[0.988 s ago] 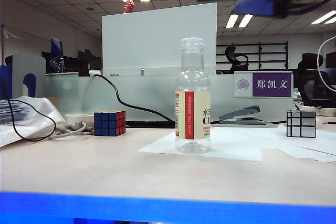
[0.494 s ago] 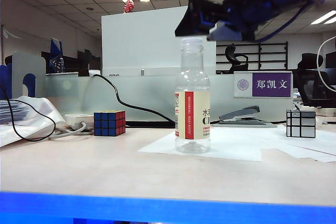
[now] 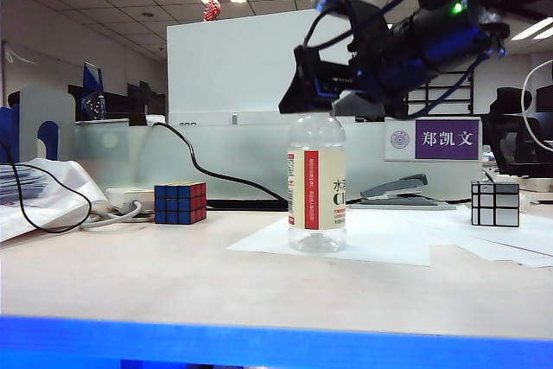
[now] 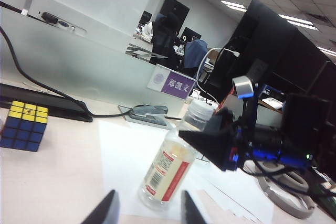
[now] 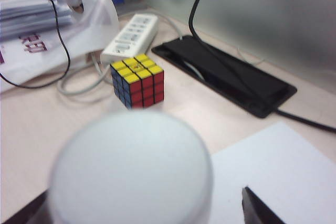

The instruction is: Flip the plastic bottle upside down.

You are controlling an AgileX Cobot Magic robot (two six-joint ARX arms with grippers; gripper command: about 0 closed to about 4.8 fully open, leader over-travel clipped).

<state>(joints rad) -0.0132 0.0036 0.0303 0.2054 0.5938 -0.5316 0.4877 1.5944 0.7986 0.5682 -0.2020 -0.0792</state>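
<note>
Our right gripper (image 3: 321, 103), jaws wide open w/ nothing held, straddles the cap of the plastic bottle (image 3: 317, 192), upright at table centre, long axis 12-to-6. Left gripper (image 4: 148, 209) waits apart, part-open, empty; bottle at its 12.

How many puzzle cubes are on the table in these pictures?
2. The colored Rubik's cube stands left of the plastic bottle, near the white power strip. The silver mirror cube stands far right, beyond the stapler. Others may be hidden.

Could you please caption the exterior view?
Open right gripper at the neck of the upright plastic bottle.
</note>
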